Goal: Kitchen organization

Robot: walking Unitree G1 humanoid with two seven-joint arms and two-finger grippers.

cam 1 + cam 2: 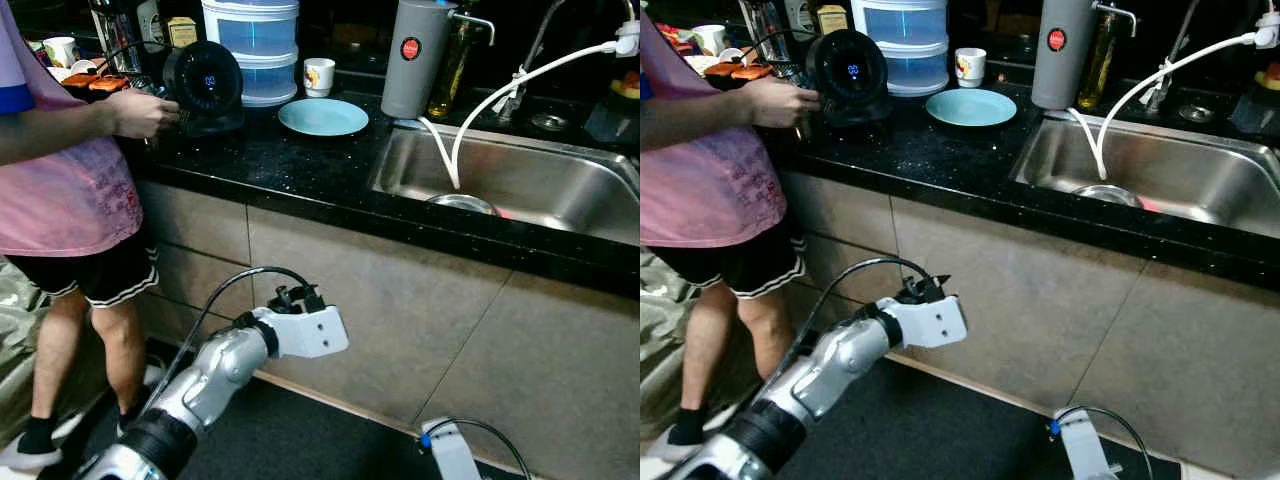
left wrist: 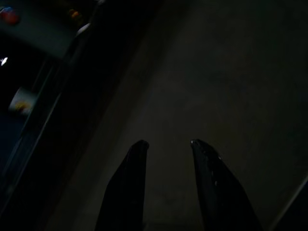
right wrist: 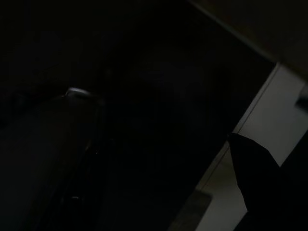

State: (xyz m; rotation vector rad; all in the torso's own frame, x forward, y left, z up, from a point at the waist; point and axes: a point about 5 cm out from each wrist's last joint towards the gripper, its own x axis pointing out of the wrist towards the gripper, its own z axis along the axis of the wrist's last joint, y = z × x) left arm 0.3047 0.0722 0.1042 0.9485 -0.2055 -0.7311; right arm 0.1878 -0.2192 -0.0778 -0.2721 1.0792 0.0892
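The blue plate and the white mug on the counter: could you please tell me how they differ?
The plate is light blue, wide and flat; the mug is white with a coloured print, small and upright. The plate lies nearer the counter's front edge, close to the sink; the mug stands behind it, beside the stacked clear containers. Both rest on the black counter, and neither is touched by the person's hand.
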